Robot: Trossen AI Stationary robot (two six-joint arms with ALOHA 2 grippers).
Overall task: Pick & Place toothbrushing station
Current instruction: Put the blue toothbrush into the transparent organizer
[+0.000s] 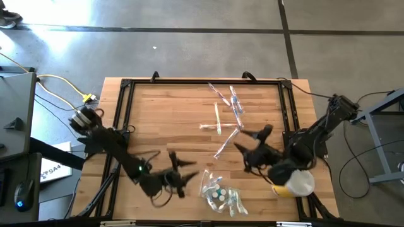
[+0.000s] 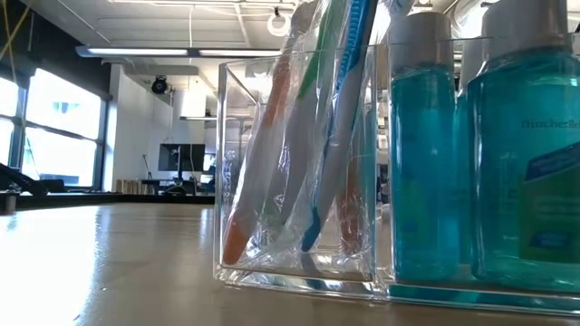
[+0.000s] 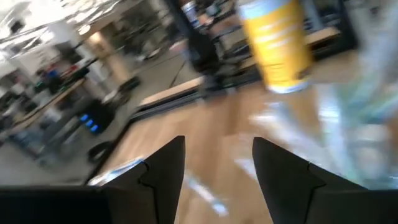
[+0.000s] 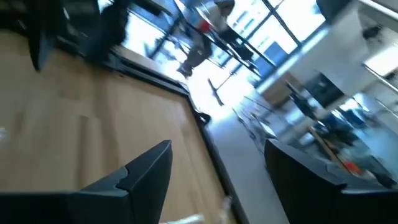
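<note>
The low view cuts the blue bottles [image 2: 489, 163] off at its right edge, and their label print is unreadable. The left wrist view is smeared: a yellow container [image 3: 277, 43] (top cropped) and wrapped items on the desk [image 3: 205, 130] stay indistinct.

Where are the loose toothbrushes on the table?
In the high view the wrapped toothbrushes lie scattered on the wooden table, toward its far right part, just beyond the right gripper and well away from the clear organizer at the near edge.
</note>
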